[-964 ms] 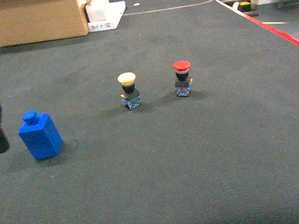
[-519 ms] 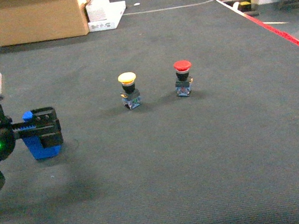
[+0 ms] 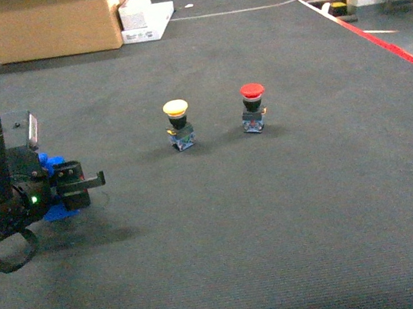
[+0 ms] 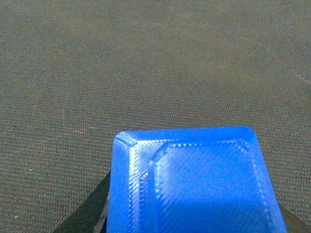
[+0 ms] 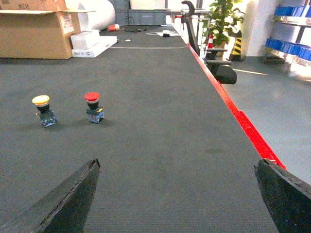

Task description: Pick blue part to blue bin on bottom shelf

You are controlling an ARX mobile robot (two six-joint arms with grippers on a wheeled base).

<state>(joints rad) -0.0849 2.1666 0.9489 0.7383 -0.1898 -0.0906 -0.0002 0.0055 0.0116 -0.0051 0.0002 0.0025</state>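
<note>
The blue part (image 3: 51,163) stands on the dark carpet at the left, mostly hidden behind my left gripper (image 3: 80,184), which reaches over and around it. In the left wrist view the blue part (image 4: 194,184) fills the lower frame, very close to the camera. A dark finger (image 4: 86,218) shows at its left side; whether the jaws press on it is unclear. My right gripper (image 5: 177,167) hangs open over bare carpet with nothing between its fingers. The blue bin and the bottom shelf are out of view.
A yellow-capped push button (image 3: 178,124) and a red-capped one (image 3: 253,106) stand mid-floor. At the back are a cardboard box (image 3: 47,23) and white boxes (image 3: 143,18). Red floor tape (image 3: 397,52) runs along the right. Blue crates (image 5: 286,46) sit on a distant rack.
My left arm has swung in from the left edge and moved forward over the blue part, which was fully in sight and is now mostly covered. The buttons have not moved.
</note>
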